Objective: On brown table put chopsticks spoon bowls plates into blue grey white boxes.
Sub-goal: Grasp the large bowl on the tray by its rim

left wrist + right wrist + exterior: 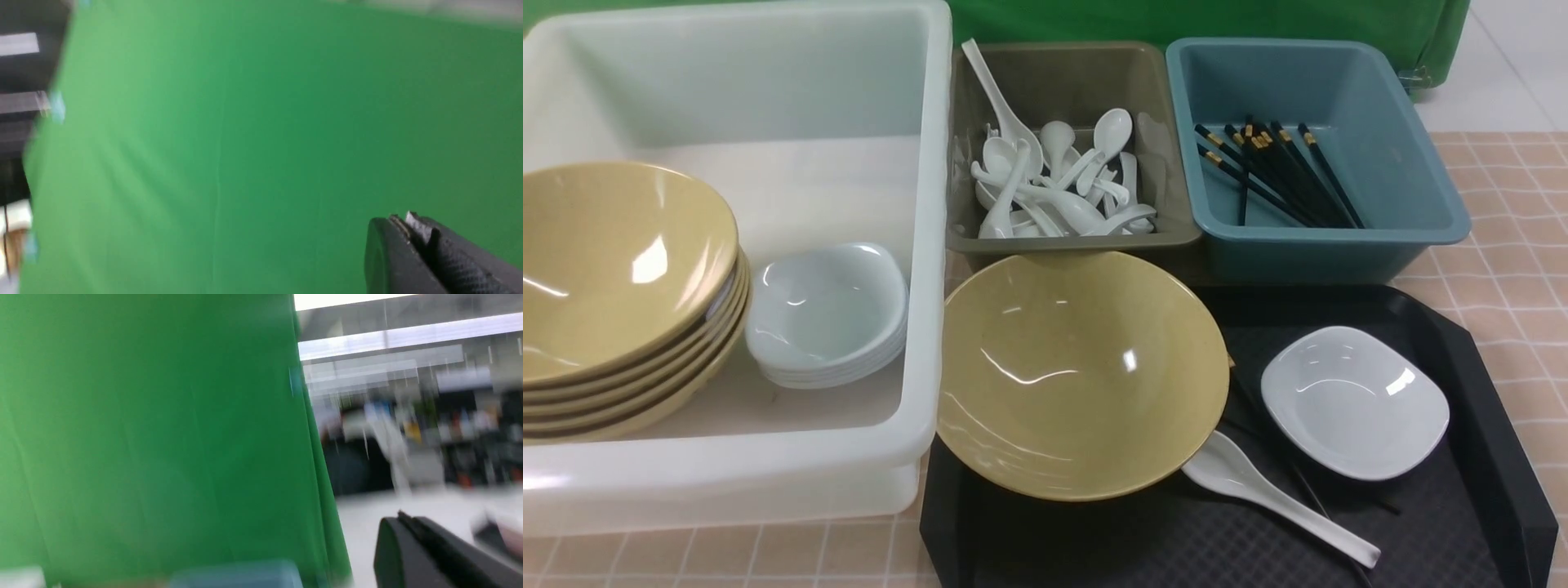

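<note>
Green cloth [245,143] all across the left wrist view; left gripper [402,220] at its edge, jaws closed on nothing. Neither gripper seen from the front.

At the left of the table [1511,269]: white tub [929,245], holding a tilted stack of tan bowls [613,269] at its left side and, just right of those, a stack of white plates [825,314].

Right of the tub, far side: grey bin [1070,73] with a heap of white spoons [1054,180], one leaning up on the far-left wall.

Nearer than that bin: black tray [1494,425], carrying a lone bowl [1078,367] at its left, tilted, just beside the tub. Right of it, a loose spoon [1274,490], scoop touching the bowl's rim, handle running near and right. Loose chopsticks [1308,483] between bowl and lone plate [1356,400], hard to make out against the tray.

Far right, behind the tray: blue bin [1413,147] with a bundle of chopsticks [1282,175], gold bands toward the far left.

Right wrist view blurred; right gripper [402,517] with jaws closed, only a thin seam between the fingers, nothing held.
</note>
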